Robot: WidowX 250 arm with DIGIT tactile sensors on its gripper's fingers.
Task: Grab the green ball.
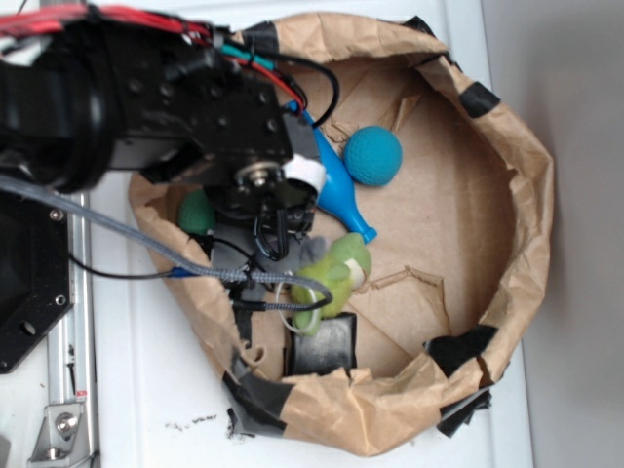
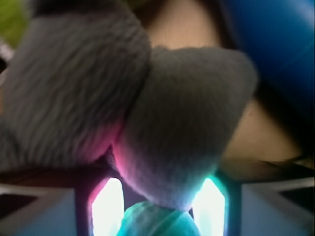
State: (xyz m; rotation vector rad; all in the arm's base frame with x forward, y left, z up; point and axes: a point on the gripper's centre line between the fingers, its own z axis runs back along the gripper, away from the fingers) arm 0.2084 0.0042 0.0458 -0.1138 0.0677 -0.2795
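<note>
Because the green ball is small, rubbery and dimpled, I judge it light, slightly yielding and grippy rather than slick. It is still round enough to roll or squirt out if pinched off-centre. It lies at the left side of the paper bag, close against the wall, and the arm's black body covers part of it. Only its left half shows in the exterior view. The best hold looks to be across its middle, with one finger slipped between ball and bag wall. That gap looks tight, and the crumpled paper could snag.

Just right of the ball, the arm reaches in from the upper left with its wrist pointed down into the bag. The gripper hangs low over the grey plush, beside the ball rather than above it. In the wrist view the two lit fingers stand apart with nothing clearly held, and grey fur fills the frame. A pale rounded shape sits between them at the bottom edge, and I cannot tell what it is.

Further right come the lime toy, the blue pin and, well apart, the teal ball.
</note>
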